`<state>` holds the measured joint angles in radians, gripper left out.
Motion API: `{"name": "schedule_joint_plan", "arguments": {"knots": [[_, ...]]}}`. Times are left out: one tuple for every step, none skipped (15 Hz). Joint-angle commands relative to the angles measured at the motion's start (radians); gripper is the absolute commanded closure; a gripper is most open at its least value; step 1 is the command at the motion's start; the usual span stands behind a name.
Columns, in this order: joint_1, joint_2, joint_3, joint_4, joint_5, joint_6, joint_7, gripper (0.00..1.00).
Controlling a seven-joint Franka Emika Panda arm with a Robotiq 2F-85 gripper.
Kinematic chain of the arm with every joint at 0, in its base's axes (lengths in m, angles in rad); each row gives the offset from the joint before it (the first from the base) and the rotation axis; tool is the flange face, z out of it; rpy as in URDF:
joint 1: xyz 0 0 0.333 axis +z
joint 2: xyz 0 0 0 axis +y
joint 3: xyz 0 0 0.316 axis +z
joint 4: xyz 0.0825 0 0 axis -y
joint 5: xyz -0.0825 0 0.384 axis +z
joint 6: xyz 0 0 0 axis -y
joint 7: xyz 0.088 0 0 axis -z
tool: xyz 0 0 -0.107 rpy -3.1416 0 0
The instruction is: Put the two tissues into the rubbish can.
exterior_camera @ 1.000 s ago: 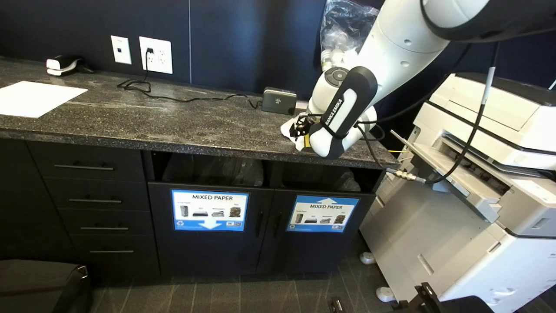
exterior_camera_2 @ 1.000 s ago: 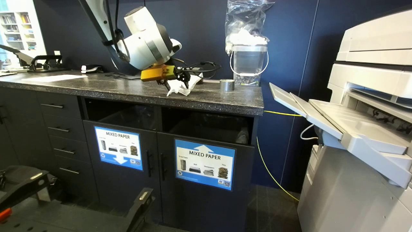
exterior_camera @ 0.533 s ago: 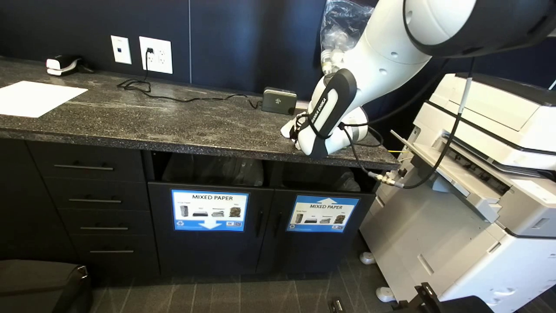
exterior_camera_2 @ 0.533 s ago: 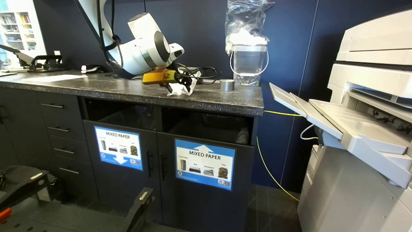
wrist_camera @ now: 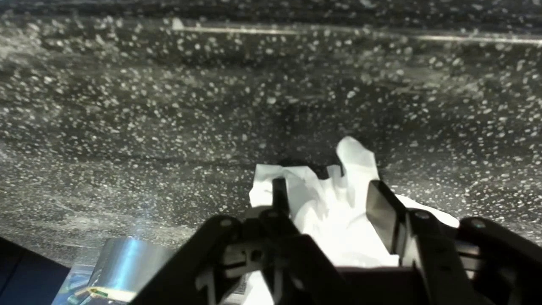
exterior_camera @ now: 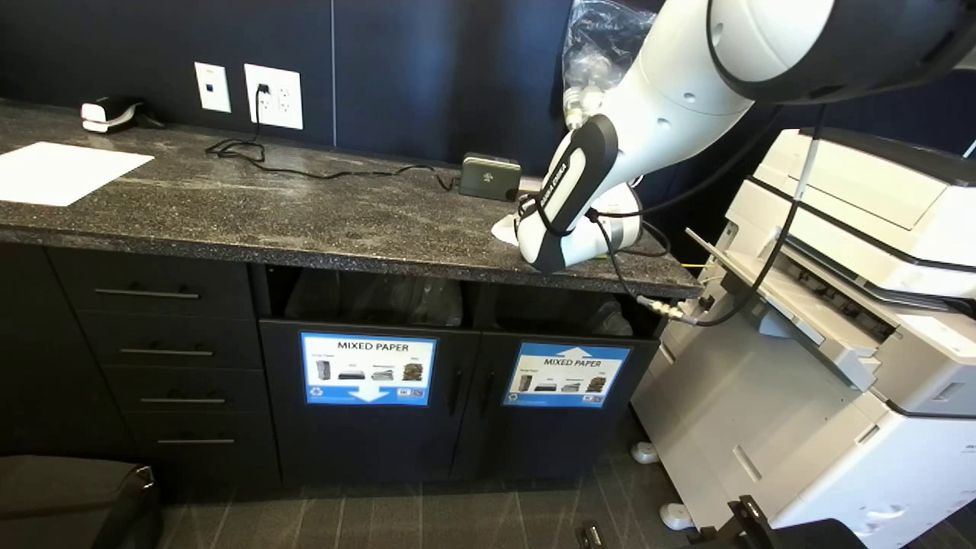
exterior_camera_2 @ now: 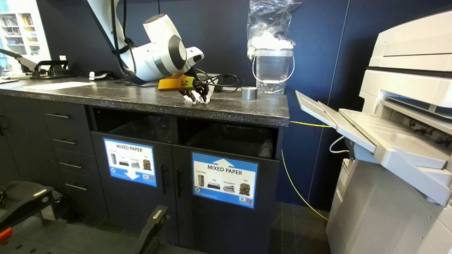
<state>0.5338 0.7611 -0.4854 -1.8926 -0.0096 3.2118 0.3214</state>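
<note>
Tissue [wrist_camera: 338,216]: crumpled, white, down on the desk [wrist_camera: 169,106], its folds standing up between the jaws. More white paper shows beyond the jaws in the wrist view; same piece or second tissue, cannot tell. Jaws stand apart, low over the desk, paper filling much of the gap; no firm pinch visible. Step in hand, by my reading: grasping a tissue, carry still to come. Next move calls for closing on the thick of the folds rather than a loose corner, confirming paper is caught, then lifting clear. Near the tissue, not touching it: a tape roll [exterior_camera_2: 249,93] and, toward the wall, a small dark box [exterior_camera: 489,177]. Below the desk top, I take the slot nearer the printer [exterior_camera: 801,404] as the rubbish can [exterior_camera_2: 229,139]; a guess, since its sign [exterior_camera_2: 225,180] and the one under the twin slot [exterior_camera_2: 141,127] both read MIXED PAPER. Path should run out past the front edge, down, then inward before release.
</note>
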Motion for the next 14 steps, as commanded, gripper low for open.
{"name": "schedule_joint_plan", "arguments": {"knots": [[-0.032,0.027,0.029,0.032,0.035,0.013,-0.047,0.79],[-0.036,0.026,0.033,0.032,0.034,0.009,-0.05,0.86],[-0.041,0.025,0.037,0.032,0.032,0.003,-0.055,0.9],[-0.047,0.023,0.042,0.033,0.029,-0.007,-0.062,0.92],[-0.05,0.02,0.042,0.032,0.026,-0.019,-0.069,0.95],[-0.054,0.015,0.045,0.029,0.021,-0.033,-0.079,0.95],[-0.057,0.006,0.047,0.023,0.015,-0.053,-0.09,0.93],[-0.05,0.001,0.038,0.016,0.01,-0.066,-0.097,0.93],[-0.046,-0.006,0.033,0.01,0.004,-0.079,-0.104,0.93],[-0.042,-0.018,0.028,0.002,-0.004,-0.1,-0.112,0.93],[-0.034,-0.024,0.017,-0.004,-0.011,-0.116,-0.115,0.92],[-0.038,-0.041,0.021,-0.015,-0.024,-0.139,-0.124,0.92],[-0.04,-0.061,0.022,-0.026,-0.04,-0.17,-0.133,0.92],[-0.042,-0.079,0.025,-0.036,-0.057,-0.198,-0.139,0.92]]}}
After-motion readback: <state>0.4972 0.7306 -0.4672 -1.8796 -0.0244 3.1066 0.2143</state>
